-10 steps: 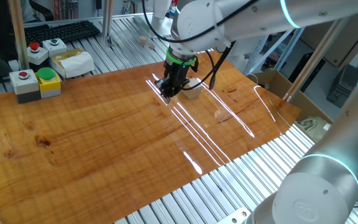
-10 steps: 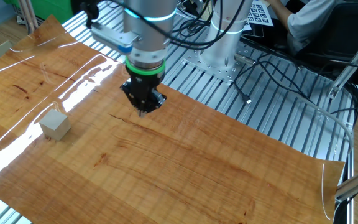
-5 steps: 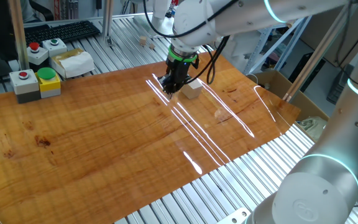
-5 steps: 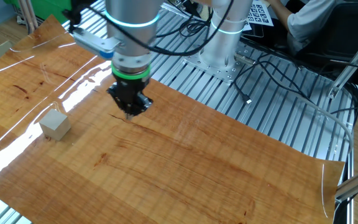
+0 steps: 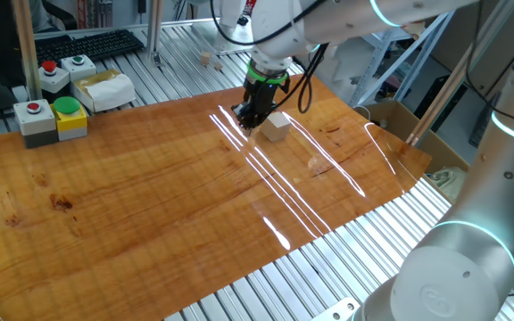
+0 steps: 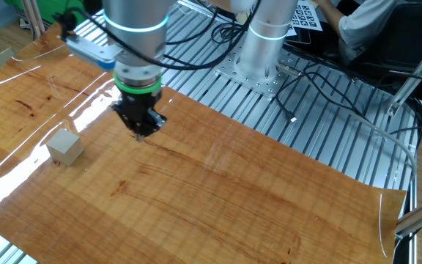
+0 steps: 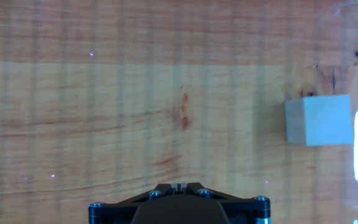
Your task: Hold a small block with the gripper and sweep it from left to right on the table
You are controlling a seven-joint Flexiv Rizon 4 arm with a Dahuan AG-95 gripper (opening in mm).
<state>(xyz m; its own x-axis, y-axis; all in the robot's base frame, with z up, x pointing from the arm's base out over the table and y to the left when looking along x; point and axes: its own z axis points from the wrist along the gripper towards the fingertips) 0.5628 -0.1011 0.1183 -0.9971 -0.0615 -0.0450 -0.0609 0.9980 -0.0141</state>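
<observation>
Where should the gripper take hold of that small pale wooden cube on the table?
Grip the small pale wooden cube across two opposite flat side faces, coming straight down from above. It sits flat on the orange-brown wooden table, with clear space all round. The gripper isn't over it yet.

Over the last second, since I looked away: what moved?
The gripper travelled across the table toward the small block, closing much of the gap. It has not taken hold of anything. The block stayed put, untouched.
</observation>
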